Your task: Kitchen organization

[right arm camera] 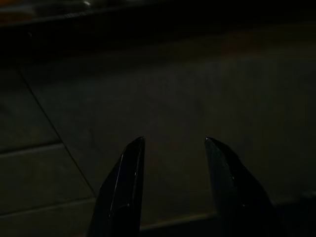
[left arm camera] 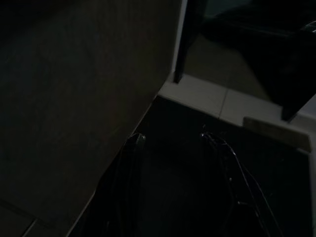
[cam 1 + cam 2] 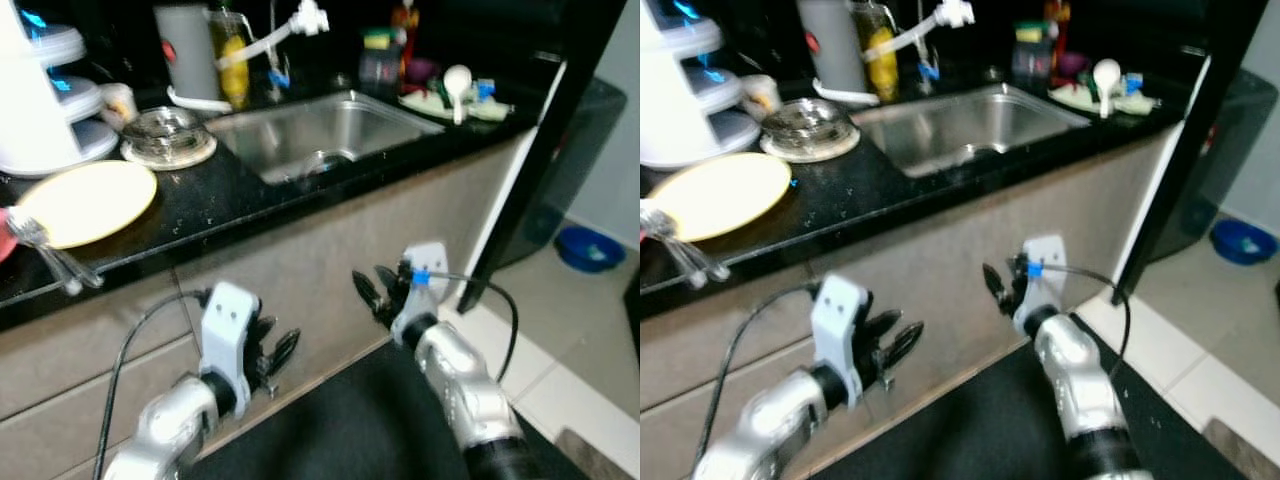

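**A:** So where's it at with the kitchen organization? Looks to me like nothing is in hand yet. Both arms hang low in front of the cabinet face, below the edge of the black tabletop. Left gripper has its fingers spread apart and empty, and the right gripper is the same: fingers parted, holding nothing. The wrist views are dark but you can make out a gap between each pair of fingers.

**B:** Yeah, I'd call this the approach step. All the stuff to sort sits up around the sink. The yellow plate is well to the left of the sink near the front edge, with some metal cutlery lying just past it, partly over the plate's rim. A glass bowl sits just left of the sink, and a white tiered appliance stands further left again. On the far right of the sink there's a tray with a white spoon.

**A:** So next move?

**B:** My guess is it needs to raise an arm above the tabletop edge first, then go for whatever's closest. The plate looks like the easiest reach for the left arm. It's flat though, so getting a finger under the rim could be fiddly.
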{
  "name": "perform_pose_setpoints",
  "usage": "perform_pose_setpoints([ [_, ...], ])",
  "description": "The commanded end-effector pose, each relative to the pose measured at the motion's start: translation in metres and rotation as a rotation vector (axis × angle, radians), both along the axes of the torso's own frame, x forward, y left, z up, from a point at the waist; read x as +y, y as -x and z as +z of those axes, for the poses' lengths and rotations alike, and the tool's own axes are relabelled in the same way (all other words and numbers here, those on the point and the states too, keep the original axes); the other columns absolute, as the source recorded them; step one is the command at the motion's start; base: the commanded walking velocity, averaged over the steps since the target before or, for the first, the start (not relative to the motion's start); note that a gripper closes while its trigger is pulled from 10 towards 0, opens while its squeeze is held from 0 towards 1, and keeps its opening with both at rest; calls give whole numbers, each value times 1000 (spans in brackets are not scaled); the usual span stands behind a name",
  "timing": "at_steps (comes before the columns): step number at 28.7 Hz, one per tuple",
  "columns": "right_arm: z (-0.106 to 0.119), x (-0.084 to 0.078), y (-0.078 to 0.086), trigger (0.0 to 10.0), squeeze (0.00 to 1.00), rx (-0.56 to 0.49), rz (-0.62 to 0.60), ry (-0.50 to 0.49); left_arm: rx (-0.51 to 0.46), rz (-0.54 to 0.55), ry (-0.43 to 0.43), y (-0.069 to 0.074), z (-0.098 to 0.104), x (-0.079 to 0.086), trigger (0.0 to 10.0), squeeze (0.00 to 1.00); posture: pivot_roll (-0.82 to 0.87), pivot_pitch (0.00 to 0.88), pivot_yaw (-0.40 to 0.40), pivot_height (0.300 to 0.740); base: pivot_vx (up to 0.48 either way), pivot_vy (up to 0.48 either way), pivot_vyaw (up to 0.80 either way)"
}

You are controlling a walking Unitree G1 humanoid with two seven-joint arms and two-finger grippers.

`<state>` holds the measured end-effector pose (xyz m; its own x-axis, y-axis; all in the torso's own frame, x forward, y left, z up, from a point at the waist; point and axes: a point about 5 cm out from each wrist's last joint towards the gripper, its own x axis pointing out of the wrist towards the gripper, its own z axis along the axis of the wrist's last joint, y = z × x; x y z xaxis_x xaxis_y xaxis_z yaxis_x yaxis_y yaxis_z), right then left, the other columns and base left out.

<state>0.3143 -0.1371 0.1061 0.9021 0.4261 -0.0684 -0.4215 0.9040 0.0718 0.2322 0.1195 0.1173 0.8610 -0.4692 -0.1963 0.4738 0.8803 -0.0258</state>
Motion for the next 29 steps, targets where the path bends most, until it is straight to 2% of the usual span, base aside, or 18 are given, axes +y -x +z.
perform_pose_setpoints([
  [1,3,2,-2,10000,0,-16,14,6,37,86,-76,3,-10,15,10000,0,98,0,-61,740,0,0,781],
  [2,2,1,-3,10000,0,-16,13,12,58,133,-86,4,-14,21,10000,0,98,0,-62,740,0,0,781],
  [4,2,1,-3,10000,0,-16,13,12,58,133,-86,4,-14,21,10000,0,98,0,-62,740,0,0,781],
  [7,1,4,-3,10000,0,-14,28,14,70,232,-63,7,-16,37,10000,0,105,0,-69,740,0,0,783],
  [13,1,8,-3,10000,0,-15,41,7,33,344,64,4,-16,50,10000,0,111,0,-68,740,0,0,785],
  [21,1,9,-4,10000,0,-23,41,-11,-6,366,178,2,-11,55,10000,0,116,0,-65,740,0,0,784],
  [29,6,11,-6,10000,0,-45,65,-46,-2,382,244,-3,-10,58,10000,0,131,0,-77,740,0,0,782],
])
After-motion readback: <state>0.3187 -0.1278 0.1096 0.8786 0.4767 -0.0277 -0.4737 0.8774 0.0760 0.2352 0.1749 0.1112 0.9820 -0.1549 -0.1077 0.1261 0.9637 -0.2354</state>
